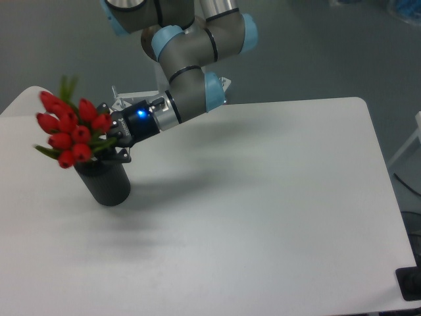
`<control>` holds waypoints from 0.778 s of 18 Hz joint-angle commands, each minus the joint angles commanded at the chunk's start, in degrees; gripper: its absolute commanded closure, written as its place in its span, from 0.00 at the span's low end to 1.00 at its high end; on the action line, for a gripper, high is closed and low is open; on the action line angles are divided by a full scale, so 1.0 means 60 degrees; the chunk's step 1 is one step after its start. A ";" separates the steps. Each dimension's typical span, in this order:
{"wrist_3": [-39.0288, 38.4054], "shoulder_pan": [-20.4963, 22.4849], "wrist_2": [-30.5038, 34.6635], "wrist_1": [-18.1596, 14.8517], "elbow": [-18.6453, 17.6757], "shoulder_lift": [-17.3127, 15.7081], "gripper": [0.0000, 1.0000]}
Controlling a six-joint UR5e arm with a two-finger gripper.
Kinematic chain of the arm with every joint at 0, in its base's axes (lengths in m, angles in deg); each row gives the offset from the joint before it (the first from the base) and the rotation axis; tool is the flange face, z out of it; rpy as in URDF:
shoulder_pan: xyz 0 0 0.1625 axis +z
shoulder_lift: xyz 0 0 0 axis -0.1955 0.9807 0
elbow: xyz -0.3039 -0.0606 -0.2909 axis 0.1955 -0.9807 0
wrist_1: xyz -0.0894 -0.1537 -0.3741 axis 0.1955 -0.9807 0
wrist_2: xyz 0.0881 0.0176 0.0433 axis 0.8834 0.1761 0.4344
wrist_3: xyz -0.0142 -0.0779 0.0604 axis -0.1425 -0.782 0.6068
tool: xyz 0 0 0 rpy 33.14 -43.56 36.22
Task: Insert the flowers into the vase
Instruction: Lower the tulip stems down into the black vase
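Right now my black two-finger claw [113,136] is clenched on the bunch of red tulip buds with green stems [71,126], tilting it toward ten o'clock over the matte black cylindrical vase [105,182] so the stems drop into its hole.

UR5e arm [191,49]: grey cylindrical links, light-blue joint caps. Silver wrist flange. Black gripper [117,138] body with lit blue indicator.
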 joint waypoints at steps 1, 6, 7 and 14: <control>0.0000 0.0073 0.0000 0.0000 -0.0044 -0.0015 0.39; 0.0000 0.0146 0.0190 0.0015 -0.0176 -0.0103 0.27; -0.0015 0.0161 0.0190 0.0015 -0.0176 -0.0117 0.21; -0.0029 0.0293 0.0191 0.0000 -0.0337 -0.0322 0.00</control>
